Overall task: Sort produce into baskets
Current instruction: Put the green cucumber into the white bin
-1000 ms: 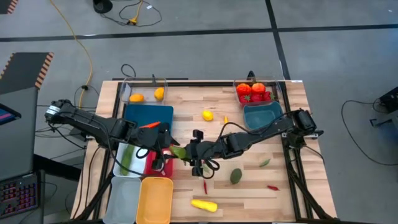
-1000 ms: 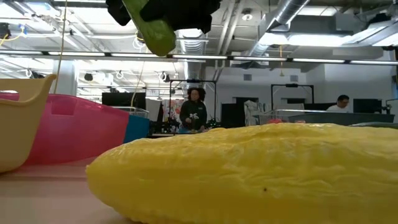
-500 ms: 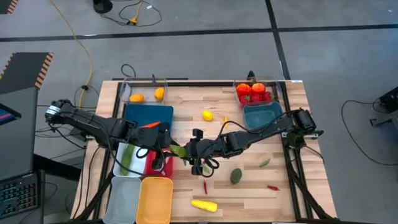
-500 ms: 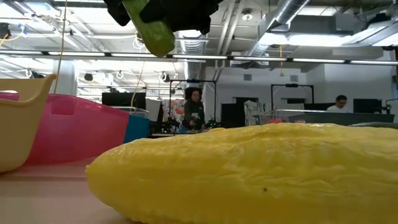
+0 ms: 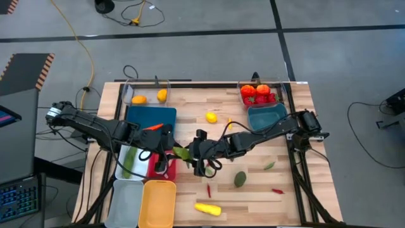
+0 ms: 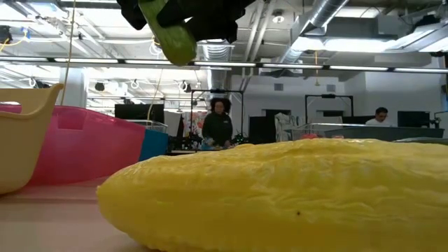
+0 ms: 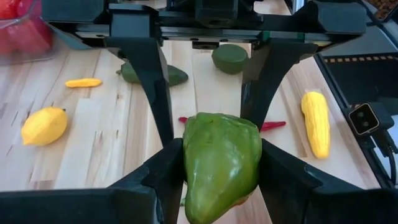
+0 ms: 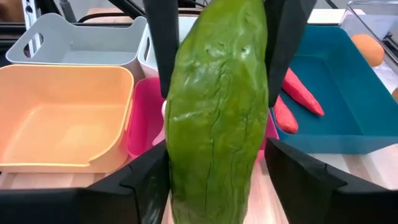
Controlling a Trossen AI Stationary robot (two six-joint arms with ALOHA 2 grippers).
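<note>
A long green toy vegetable (image 5: pixel 180 154) hangs in the air between my two grippers, just right of the red basket (image 5: pixel 161 167). My left gripper (image 7: pixel 222 159) is shut on it from the table's left. My right gripper (image 8: pixel 217 165) comes from the right and stands open, one finger on either side of the vegetable's other end. In the right wrist view a narrow gap shows beside one finger. The low view shows the vegetable (image 6: pixel 171 35) high up under the dark grippers. My left gripper pinches the green vegetable by two opposite sides (image 7: pixel 189 163) between its two fingers, near the end toward the table's left. The fingers slant down from the left and lie along the vegetable. It is lifted clear of the table and the baskets.
Baskets on the left: dark blue (image 5: pixel 150 117), white with a cucumber (image 5: pixel 130 163), pale grey (image 5: pixel 124 201), yellow (image 5: pixel 158 201). Clear baskets (image 5: pixel 147 94) (image 5: pixel 259 94) and a teal one (image 5: pixel 266 116) stand at the back. Loose lemon (image 5: pixel 211 117), avocado (image 5: pixel 240 179) and yellow squash (image 5: pixel 207 208).
My right gripper has opened a little around the green vegetable. The vegetable has stayed where it was, clear of the table.
</note>
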